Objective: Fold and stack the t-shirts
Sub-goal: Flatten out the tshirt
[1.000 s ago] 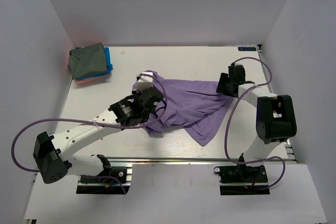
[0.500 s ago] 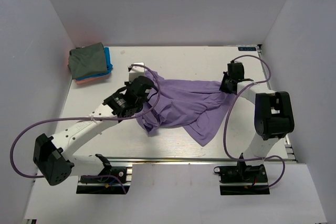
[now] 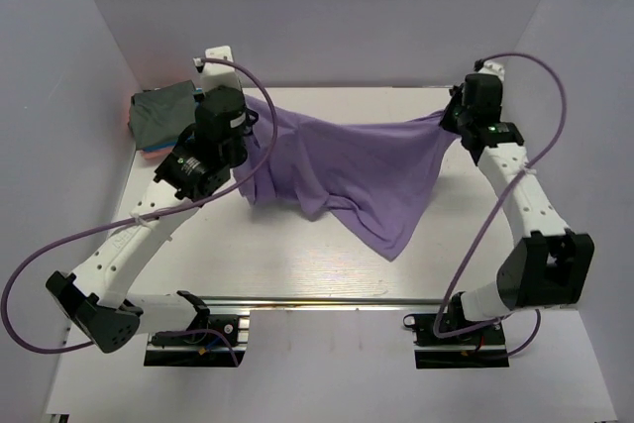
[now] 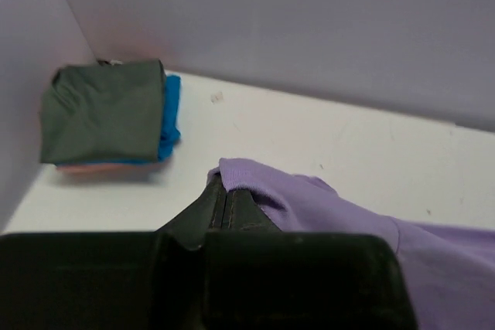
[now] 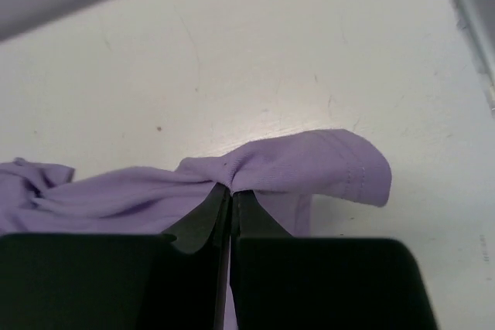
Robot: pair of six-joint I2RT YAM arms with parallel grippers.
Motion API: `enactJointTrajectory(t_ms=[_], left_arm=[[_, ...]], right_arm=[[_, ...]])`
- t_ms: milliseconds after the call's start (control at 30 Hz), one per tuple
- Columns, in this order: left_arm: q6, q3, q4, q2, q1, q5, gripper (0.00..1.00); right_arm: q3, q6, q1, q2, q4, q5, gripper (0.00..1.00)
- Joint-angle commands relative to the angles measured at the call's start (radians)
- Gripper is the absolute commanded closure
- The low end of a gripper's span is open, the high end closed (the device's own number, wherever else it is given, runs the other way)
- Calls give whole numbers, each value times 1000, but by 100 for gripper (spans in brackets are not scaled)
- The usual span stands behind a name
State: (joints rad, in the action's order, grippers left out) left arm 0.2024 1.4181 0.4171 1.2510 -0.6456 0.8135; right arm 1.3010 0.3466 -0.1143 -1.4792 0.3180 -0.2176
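Observation:
The lavender-purple t-shirt (image 3: 347, 170) hangs stretched between my two raised arms, its lower edge draping down toward the table front. My left gripper (image 3: 253, 109) is shut on the shirt's left top corner (image 4: 247, 179); its jaws (image 4: 223, 191) pinch the cloth. My right gripper (image 3: 448, 118) is shut on the right top corner, and a bunched fold (image 5: 309, 168) pokes out past its closed tips (image 5: 231, 191). The other t-shirts lie folded in a stack (image 3: 163, 118) at the far left corner: olive-grey (image 4: 104, 110) on top, bright blue (image 4: 170, 110) under it, salmon-pink at the bottom.
White walls close in the table (image 3: 297, 255) on the left, back and right. A metal rail (image 3: 347, 302) runs along the near edge. Purple cables (image 3: 466, 245) loop beside both arms.
Both arms have lifted and spread apart toward the back, pulling the crumpled purple shirt up and open. The right gripper closed on the shirt's right corner.

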Motion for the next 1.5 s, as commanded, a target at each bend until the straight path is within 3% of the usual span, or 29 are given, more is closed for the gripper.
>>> enactJointTrajectory(t_ms=[0, 267, 467, 667, 900, 1000, 1167, 1333, 1467], left_arm=[[-127, 79, -81, -4, 27, 79, 100], [-336, 206, -179, -27, 47, 159, 100], [-390, 294, -187, -113, 38, 52, 100], [-390, 376, -95, -205, 27, -105, 100], [-325, 440, 17, -262, 27, -261, 100], [-305, 423, 28, -251, 27, -270, 100], [-273, 259, -34, -193, 27, -238, 100], [-175, -48, -190, -128, 46, -126, 100], [-48, -203, -218, 14, 87, -139, 100]], right_arm=[[104, -38, 15, 97, 81, -57, 100], [259, -101, 21, 259, 148, -155, 100], [403, -142, 18, 351, 206, -170, 100], [569, -170, 18, 416, 276, -66, 100], [586, -169, 18, 517, 300, -22, 100], [555, -159, 18, 528, 303, -17, 100], [404, -112, 18, 520, 248, -3, 100], [23, -29, 19, 521, 46, 53, 100], [-215, 23, 18, 394, -97, 113, 100]])
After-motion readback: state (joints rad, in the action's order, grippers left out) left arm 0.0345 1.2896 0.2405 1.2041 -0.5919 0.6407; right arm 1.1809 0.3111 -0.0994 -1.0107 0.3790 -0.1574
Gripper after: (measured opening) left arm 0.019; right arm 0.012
